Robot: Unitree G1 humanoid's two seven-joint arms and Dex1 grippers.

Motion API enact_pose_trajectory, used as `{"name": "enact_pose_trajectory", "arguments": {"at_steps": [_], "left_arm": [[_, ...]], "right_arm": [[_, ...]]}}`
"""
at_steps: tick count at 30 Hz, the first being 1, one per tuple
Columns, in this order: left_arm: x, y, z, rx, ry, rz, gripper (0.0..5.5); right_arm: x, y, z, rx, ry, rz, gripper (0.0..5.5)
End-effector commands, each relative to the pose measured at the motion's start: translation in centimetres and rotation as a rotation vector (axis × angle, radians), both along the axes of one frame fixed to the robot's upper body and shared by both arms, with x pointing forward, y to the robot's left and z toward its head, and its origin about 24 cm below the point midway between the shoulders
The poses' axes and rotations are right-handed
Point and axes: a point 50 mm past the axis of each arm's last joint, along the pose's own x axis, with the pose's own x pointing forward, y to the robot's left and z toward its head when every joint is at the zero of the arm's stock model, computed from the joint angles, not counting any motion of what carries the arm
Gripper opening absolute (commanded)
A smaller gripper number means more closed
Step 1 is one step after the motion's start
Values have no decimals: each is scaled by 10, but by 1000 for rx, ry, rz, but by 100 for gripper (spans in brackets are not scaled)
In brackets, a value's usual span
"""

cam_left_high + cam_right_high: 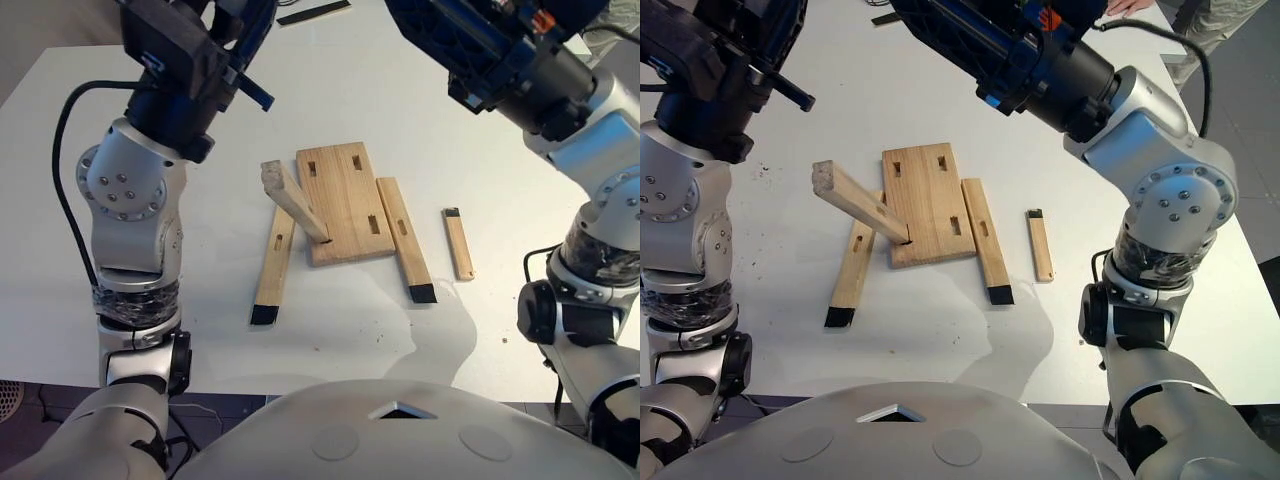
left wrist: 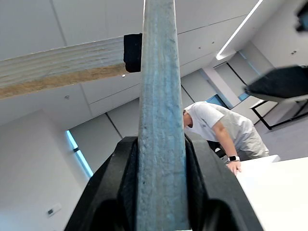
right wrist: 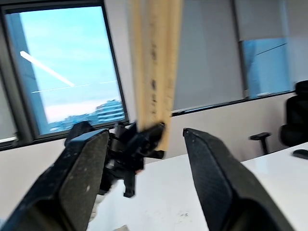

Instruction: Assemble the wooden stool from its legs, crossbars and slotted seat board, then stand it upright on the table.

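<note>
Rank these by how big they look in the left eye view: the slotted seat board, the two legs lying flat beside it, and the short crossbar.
1. slotted seat board
2. leg lying on its right and leg lying on its left: they look about alike, so they are not ranked against each other
3. short crossbar

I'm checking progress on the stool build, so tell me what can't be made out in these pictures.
Head views: the tilted leg covers its own slot in the seat board, so how deep it sits is hidden.
Left wrist view: the grey bar in the left gripper runs off the top edge.
Right wrist view: the wooden piece is blurred and cut off at the top.
</note>
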Motion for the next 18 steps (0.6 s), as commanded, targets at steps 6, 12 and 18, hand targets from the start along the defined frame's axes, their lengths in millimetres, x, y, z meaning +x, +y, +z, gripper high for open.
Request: {"name": "enact_pose_trajectory", "arguments": {"at_steps": [6,12,18], "left_arm": [[-4,-5,-13,75,-39,-19,108],[-8,-5,-24,134,-61,-12,108],[-8,0,-32,168,-81,24,108]], "right_arm": [[8,15,13,-53,-26,45,284],[9,15,20,-61,-49,50,284],[11,13,23,-75,-63,37,284]]}}
